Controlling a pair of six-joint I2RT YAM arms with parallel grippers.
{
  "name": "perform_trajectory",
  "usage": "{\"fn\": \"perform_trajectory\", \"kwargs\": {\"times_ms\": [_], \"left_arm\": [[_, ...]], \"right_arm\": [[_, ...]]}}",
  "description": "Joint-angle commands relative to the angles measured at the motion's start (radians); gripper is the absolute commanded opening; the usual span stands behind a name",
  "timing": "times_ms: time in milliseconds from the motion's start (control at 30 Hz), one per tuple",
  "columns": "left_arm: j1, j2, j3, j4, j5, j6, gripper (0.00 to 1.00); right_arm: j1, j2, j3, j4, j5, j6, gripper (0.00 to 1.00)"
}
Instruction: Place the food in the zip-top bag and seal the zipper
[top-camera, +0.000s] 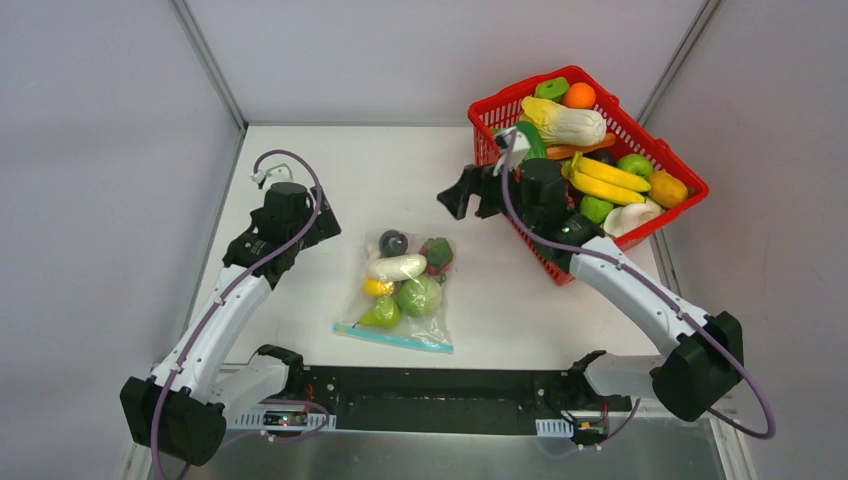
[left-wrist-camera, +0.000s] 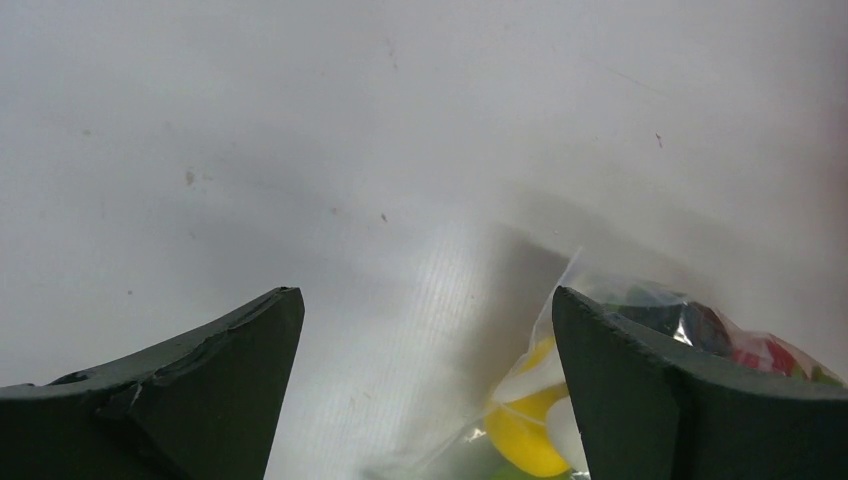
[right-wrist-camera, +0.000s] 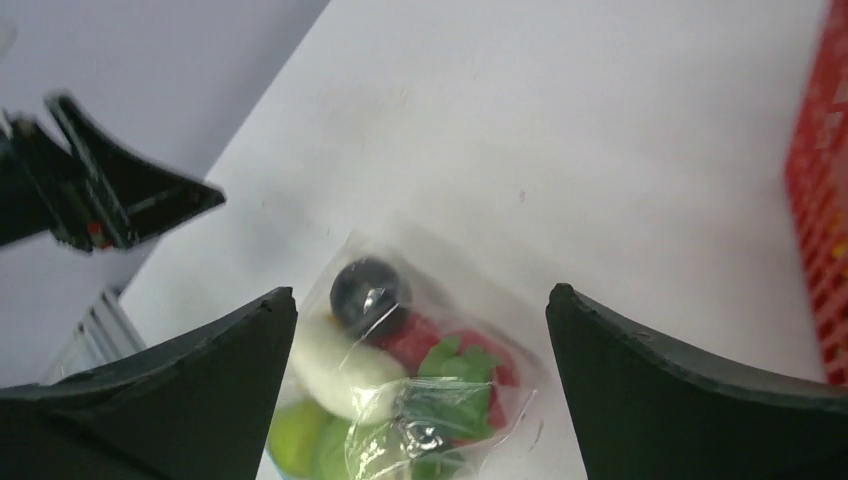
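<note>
White table (top-camera: 420, 160), pale grey walls (top-camera: 100, 150), metal corner posts (top-camera: 210, 65).

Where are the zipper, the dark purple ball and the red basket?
zipper (top-camera: 393, 339), top view, middle of teal strip.
dark purple ball (right-wrist-camera: 370, 290), right wrist view, its top.
red basket (top-camera: 484, 125), top view, left mesh wall.
</note>
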Motion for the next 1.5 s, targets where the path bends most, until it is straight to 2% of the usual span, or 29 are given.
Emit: {"fn": "perform_trajectory", "kwargs": {"times_ms": [0,100,267,433,533,767,900,1000,1167,1467], "left_arm": [[0.003,-0.018,0.063,-0.077,-0.185,-0.060,0.99],[0.003,-0.031,0.074,-0.092,-0.231,-0.062,0.99],[0.003,-0.089,0.042,-0.022,-0.229,-0.031,0.99],[0.002,-0.151,0.011,0.029,-0.236,-0.008,0.99],[0.003,-0.186,0.003,0.046,-0.217,0.020,0.99],[0.001,-0.264,-0.014,0.102,-0.150,0.095,0.99],[-0.005,-0.283,-0.007,0.110,-0.118,0.128,0.99],[-0.017,-0.270,-0.006,0.128,-0.108,0.160,0.99],[-0.034,-0.212,0.018,0.115,-0.119,0.173,0.99],[-0.036,-0.212,0.021,0.104,-0.130,0.173,0.99]], "right_arm": [[-0.135,-0.054,0.045,0.034,0.007,0.202,1.00],[-0.185,-0.087,0.041,0.048,0.006,0.252,1.00],[-0.235,-0.148,0.050,0.019,0.134,0.225,1.00],[-0.302,-0.117,0.126,-0.132,0.166,0.183,1.00],[-0.333,-0.097,0.143,-0.187,0.208,0.174,1.00],[-0.374,-0.123,0.102,-0.189,0.236,0.142,1.00],[-0.376,-0.141,0.071,-0.177,0.188,0.142,1.00],[-0.374,-0.162,0.039,-0.141,0.056,0.122,1.00],[-0.371,-0.199,0.009,-0.089,-0.065,0.093,1.00],[-0.367,-0.224,-0.027,-0.084,-0.009,0.066,1.00]]}}
